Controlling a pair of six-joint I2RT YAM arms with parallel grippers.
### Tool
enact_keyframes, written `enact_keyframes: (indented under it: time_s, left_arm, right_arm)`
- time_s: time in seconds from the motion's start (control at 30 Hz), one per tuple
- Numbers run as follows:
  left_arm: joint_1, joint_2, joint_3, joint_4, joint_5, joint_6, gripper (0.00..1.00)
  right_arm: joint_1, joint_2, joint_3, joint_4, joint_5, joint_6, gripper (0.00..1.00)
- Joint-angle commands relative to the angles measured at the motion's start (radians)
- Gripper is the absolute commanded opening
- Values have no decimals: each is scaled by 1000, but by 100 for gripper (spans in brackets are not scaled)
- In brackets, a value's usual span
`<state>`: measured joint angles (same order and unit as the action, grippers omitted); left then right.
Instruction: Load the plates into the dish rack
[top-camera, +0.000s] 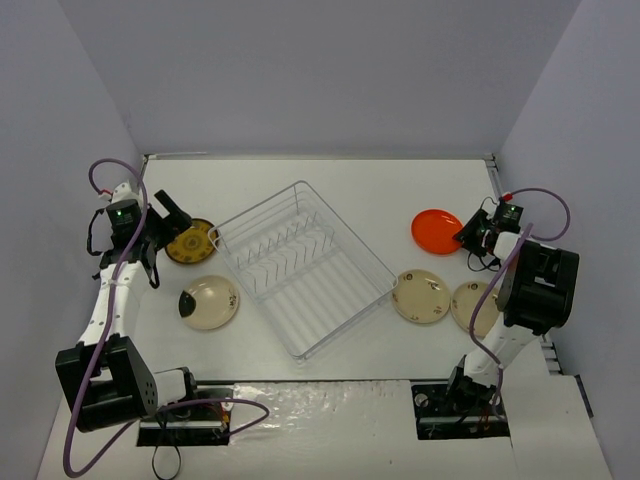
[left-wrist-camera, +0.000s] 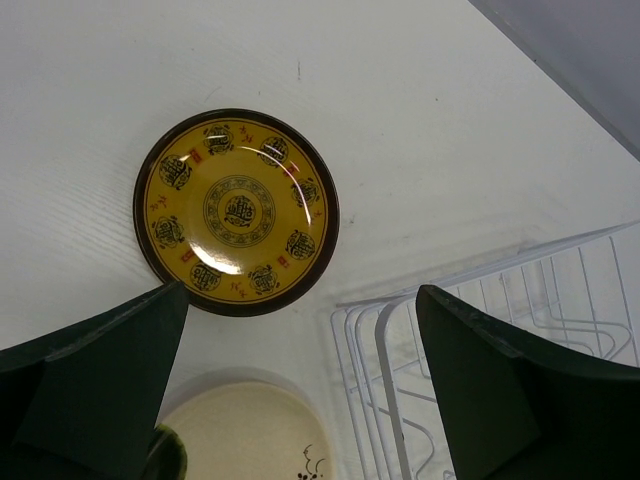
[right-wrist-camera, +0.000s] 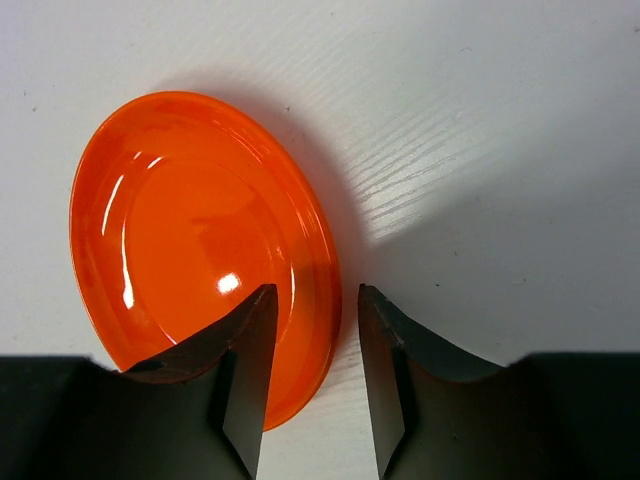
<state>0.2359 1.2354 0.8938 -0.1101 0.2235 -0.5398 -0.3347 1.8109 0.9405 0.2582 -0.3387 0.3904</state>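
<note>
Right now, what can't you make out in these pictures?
- Top view: the right arm covers part of the far-right cream plate; its marks are too small to read.
- Left wrist view: the dish rack and the left cream plate are cut off by the edges and by fingers of the open left gripper.
- Right wrist view: the right gripper straddles the rim of the orange plate; whether it pinches yet is unclear.

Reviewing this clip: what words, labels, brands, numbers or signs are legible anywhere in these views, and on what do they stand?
No text can be read in any view.
Round mustard-yellow plate with a dark rim: the ringed medallions and small red marks look like characters, but are too stylised and small to read.
Round cream plates: small dark marks, too small to tell.
</note>
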Motion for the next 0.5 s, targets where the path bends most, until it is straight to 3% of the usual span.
enact_keyframes:
  time_s: [0.0,0.03,0.13,0.47]
  left_arm:
    - [2,-17,68,20,-26,-12,97]
    - [2,-16,68,19,-26,-12,97]
    - [2,-19,70,13,-33,-11,97]
    - [1,-26,73,7,-40,-13,97]
  right_arm:
    - [-4,25,6,-45,52,2,29]
    - [-4,26,8,-45,52,1,27]
    - [-4,33,11,-45,51,7,0]
    - [2,-124,37,-79,100,-9,0]
